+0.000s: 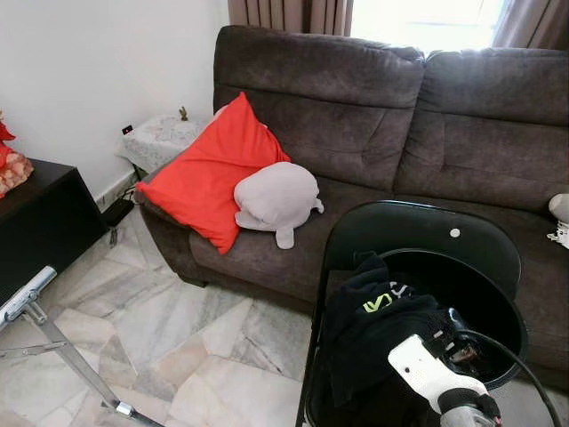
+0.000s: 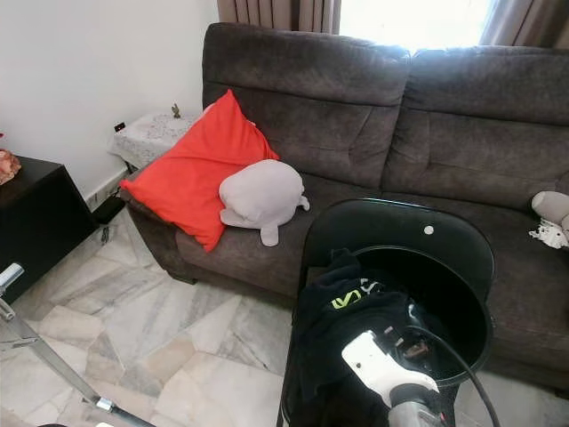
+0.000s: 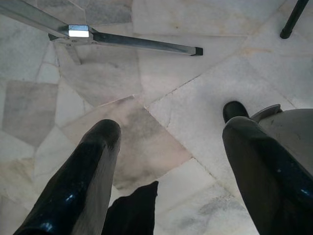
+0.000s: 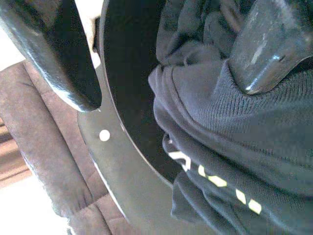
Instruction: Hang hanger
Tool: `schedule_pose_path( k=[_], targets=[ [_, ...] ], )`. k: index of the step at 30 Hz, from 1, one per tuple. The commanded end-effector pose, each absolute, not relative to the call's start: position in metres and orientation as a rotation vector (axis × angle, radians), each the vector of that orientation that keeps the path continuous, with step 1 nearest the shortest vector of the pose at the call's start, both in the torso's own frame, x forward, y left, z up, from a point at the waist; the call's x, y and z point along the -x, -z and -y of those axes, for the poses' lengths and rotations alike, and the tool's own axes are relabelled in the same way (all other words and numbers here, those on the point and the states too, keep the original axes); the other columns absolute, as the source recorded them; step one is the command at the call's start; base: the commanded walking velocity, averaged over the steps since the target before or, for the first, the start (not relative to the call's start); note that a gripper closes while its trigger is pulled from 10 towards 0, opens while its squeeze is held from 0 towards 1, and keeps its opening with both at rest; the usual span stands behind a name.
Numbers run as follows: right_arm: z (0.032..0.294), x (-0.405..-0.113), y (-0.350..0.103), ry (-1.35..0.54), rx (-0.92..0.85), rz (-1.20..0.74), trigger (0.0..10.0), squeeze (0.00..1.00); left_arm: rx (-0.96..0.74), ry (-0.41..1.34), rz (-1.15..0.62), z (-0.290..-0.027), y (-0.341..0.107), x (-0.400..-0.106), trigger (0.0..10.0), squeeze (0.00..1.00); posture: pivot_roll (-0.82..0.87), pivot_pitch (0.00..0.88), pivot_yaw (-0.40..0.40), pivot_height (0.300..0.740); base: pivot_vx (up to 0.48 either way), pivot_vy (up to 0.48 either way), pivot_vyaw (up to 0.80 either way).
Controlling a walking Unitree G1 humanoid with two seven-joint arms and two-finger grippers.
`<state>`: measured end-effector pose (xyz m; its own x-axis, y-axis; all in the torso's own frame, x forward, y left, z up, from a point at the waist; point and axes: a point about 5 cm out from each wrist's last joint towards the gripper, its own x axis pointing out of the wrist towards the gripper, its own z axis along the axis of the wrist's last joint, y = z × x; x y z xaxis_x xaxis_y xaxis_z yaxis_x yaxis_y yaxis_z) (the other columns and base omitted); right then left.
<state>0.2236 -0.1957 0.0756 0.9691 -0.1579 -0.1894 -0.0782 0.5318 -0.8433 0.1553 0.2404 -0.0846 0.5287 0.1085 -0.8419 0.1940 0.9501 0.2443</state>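
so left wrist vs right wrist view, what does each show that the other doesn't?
Left wrist view: the left gripper open above marble floor tiles, with a metal rack leg lying across them and a black chair foot at the edge.

Right wrist view: the right gripper open over a black garment with yellow-green lettering, heaped in the black tub on the folding chair, with the brown sofa behind.

Shared: open black fingers in the foreground.

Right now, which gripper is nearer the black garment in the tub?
Right. The right gripper is open over the black garment; the left gripper hangs open above the floor.
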Motion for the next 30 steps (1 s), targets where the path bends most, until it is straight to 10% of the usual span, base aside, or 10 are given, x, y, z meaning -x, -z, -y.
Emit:
schedule_pose_path(
  k=[1, 25, 26, 27, 28, 30],
  targets=[
    [0.192, -0.224, -0.073, 0.022, 1.006, -0.257, 10.0, 0.00, -0.345, 0.061, -1.030, -0.244, 0.084, -0.155, 10.0, 0.00, -0.02, 0.000, 0.054, 0.740, 0.000, 0.000, 0.00],
    [0.189, -0.235, -0.073, 0.066, 1.024, -0.160, 9.5, 0.00, -0.349, 0.069, -1.027, -0.244, 0.083, -0.156, 10.0, 0.00, -0.02, 0.000, 0.061, 0.740, 0.000, 0.000, 0.00],
    [0.188, -0.235, -0.071, 0.057, 1.021, -0.162, 4.8, 0.00, -0.349, 0.069, -1.027, -0.244, 0.084, -0.156, 10.0, 0.00, -0.02, 0.000, 0.060, 0.740, 0.000, 0.000, 0.00],
    [0.187, -0.235, -0.070, 0.053, 1.019, -0.162, 4.8, 0.00, -0.348, 0.069, -1.027, -0.244, 0.084, -0.156, 10.0, 0.00, -0.02, 0.000, 0.060, 0.740, 0.000, 0.000, 0.00],
    [0.186, -0.235, -0.069, 0.047, 1.010, -0.166, 0.0, 0.00, -0.348, 0.070, -1.027, -0.244, 0.084, -0.156, 10.0, 0.00, -0.02, 0.000, 0.060, 0.740, 0.000, 0.000, 0.00],
    [0.185, -0.235, -0.069, 0.050, 0.998, -0.163, 0.0, 0.00, -0.349, 0.071, -1.028, -0.244, 0.084, -0.155, 10.0, 0.00, -0.02, 0.000, 0.060, 0.740, 0.000, 0.000, 0.00]
  ],
)
